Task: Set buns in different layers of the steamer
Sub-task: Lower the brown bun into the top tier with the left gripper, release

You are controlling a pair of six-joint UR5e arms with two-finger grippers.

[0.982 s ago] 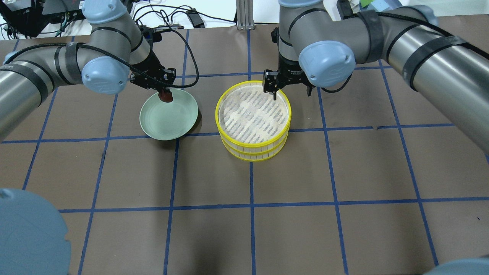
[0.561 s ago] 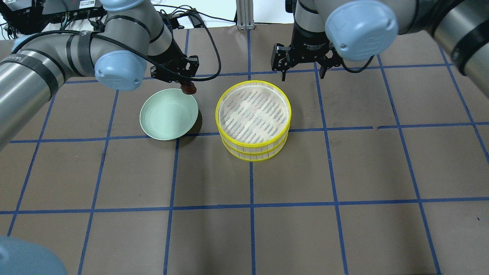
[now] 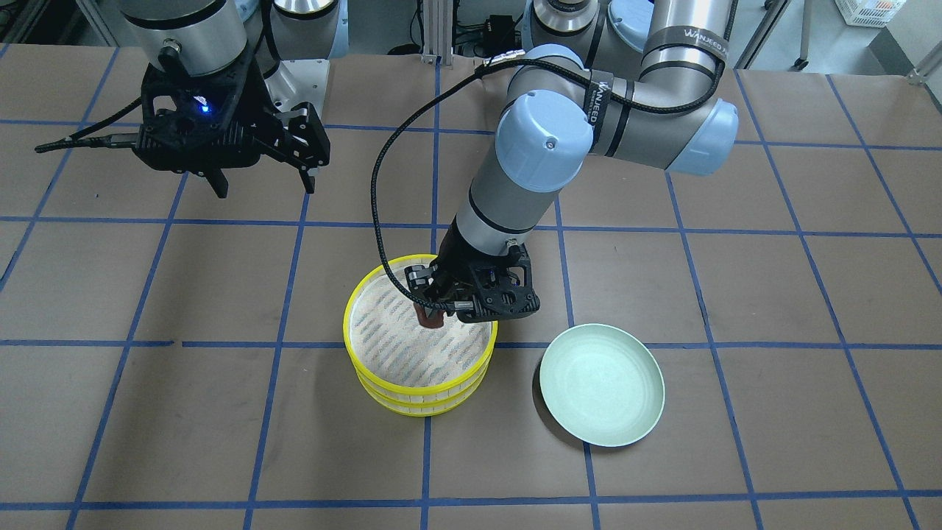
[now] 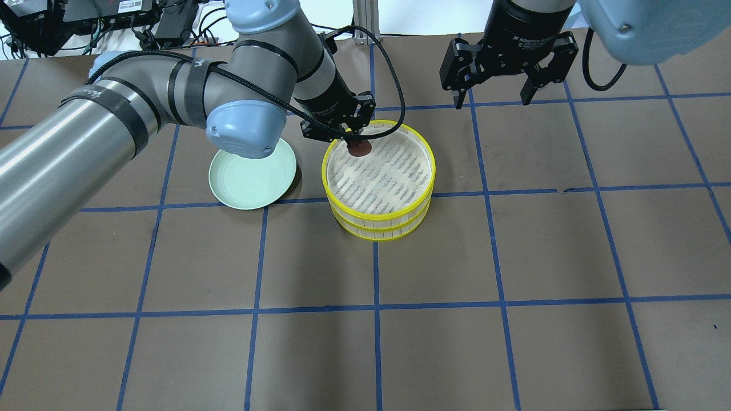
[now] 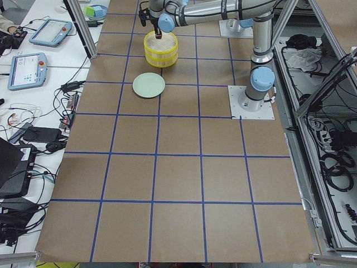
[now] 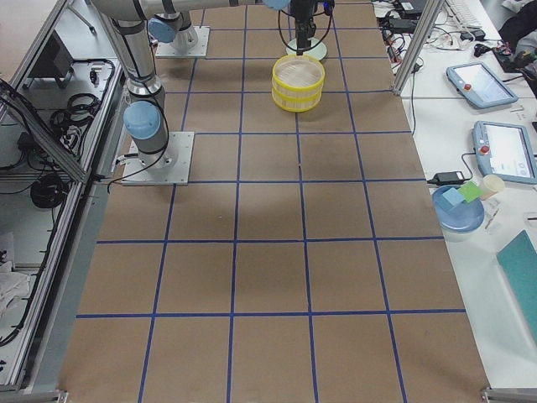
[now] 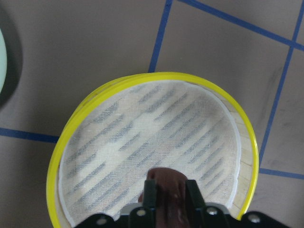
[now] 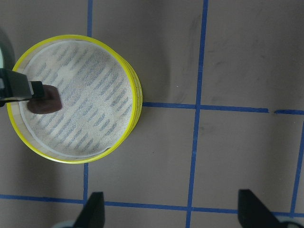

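Note:
The steamer (image 4: pixel 400 216) stands as two stacked yellow-rimmed trays at the table's middle. My left gripper (image 4: pixel 351 136) is shut on the dark brown bun (image 4: pixel 360 148) and holds it well above the top tray's woven floor, near the rim on the plate's side. The left wrist view shows the bun (image 7: pixel 166 183) between the fingers (image 7: pixel 151 199) over the tray (image 7: pixel 166 76). My right gripper (image 4: pixel 492 101) is open and empty, raised behind and to the right of the steamer. The cream-white bun is out of view.
An empty pale green plate (image 4: pixel 251 180) lies just left of the steamer; it also shows in the front view (image 3: pixel 602 383). Brown paper with blue tape lines covers the table. The left arm's cable loops over the steamer's far edge.
My left gripper carried the brown bun from the plate's far rim rightward to over the steamer's top tray. My right gripper rose and drew back to the right, away from the steamer.

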